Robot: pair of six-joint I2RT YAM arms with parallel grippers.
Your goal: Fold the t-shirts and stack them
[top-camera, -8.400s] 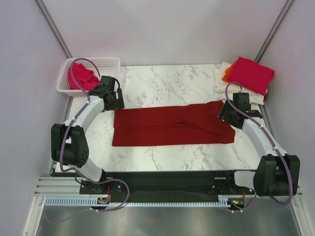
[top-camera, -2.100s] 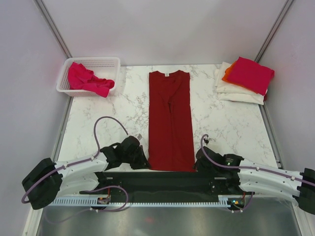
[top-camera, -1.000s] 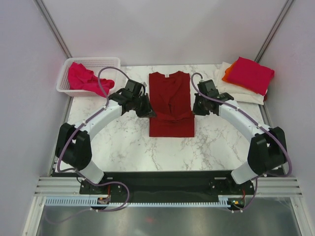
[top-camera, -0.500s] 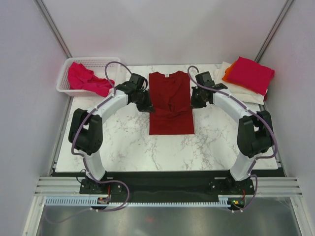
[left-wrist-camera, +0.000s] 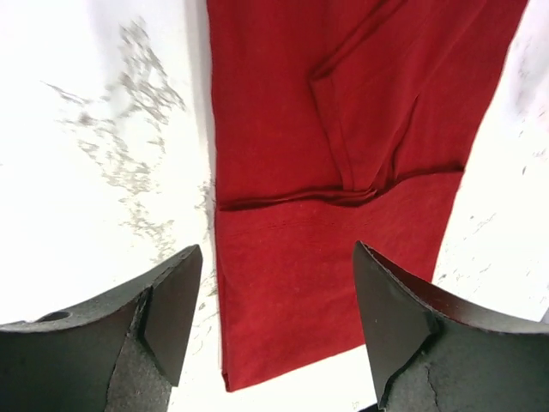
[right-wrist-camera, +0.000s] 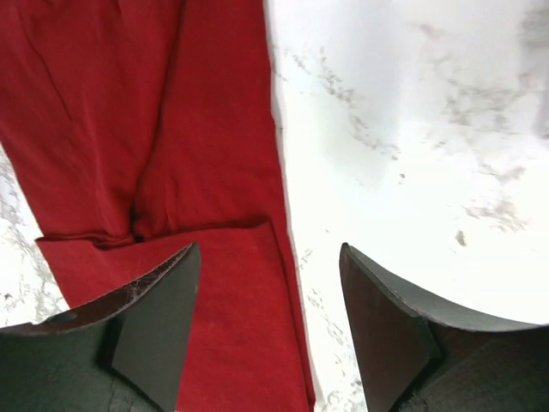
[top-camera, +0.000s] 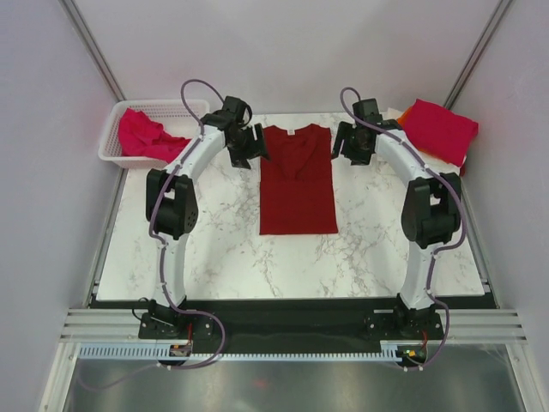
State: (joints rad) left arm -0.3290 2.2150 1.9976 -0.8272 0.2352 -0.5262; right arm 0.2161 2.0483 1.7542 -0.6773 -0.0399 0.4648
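Matt dark red cloth t-shirt (top-camera: 298,189); smooth marble-look table (top-camera: 214,249).

Table layout: three cloth positions, two grippers.
The folded t-shirt (top-camera: 297,184) lies mid-table (top-camera: 214,249), toward the far edge, collar end farthest from the arm bases. The left gripper (top-camera: 254,149) sits just beside its left edge at the collar end; the right gripper (top-camera: 343,148) sits opposite, just beside its right edge. A basket (top-camera: 184,106) stands at the far-left corner with a crumpled t-shirt (top-camera: 141,135) in it. A stack of folded t-shirts (top-camera: 433,129) rests at the far-right corner, behind the right gripper.
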